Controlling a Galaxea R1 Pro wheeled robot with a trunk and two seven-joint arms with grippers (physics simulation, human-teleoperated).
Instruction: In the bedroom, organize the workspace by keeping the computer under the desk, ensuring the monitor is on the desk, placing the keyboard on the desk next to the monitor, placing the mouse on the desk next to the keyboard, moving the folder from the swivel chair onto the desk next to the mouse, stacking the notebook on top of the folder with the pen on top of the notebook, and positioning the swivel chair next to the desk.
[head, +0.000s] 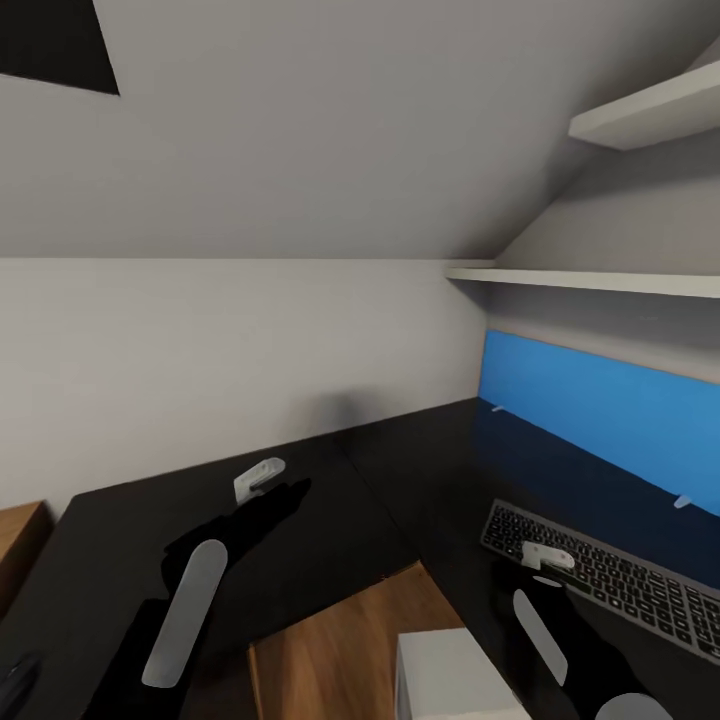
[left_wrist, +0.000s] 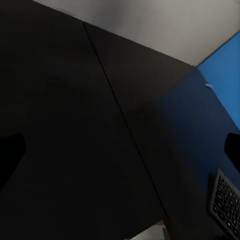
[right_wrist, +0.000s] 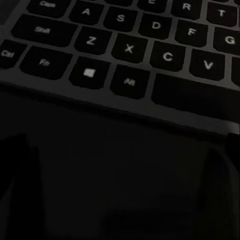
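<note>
With its fingers apart just at the keyboard (right_wrist: 130, 55) edge, the right gripper (right_wrist: 120, 165) risked shoving it along the desk (head: 300, 540), not gripping it.

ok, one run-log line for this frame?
right gripper: over keyboard front edge, jaws apart | left gripper: above bare desk, holding nothing | computer: below desk edge
</note>
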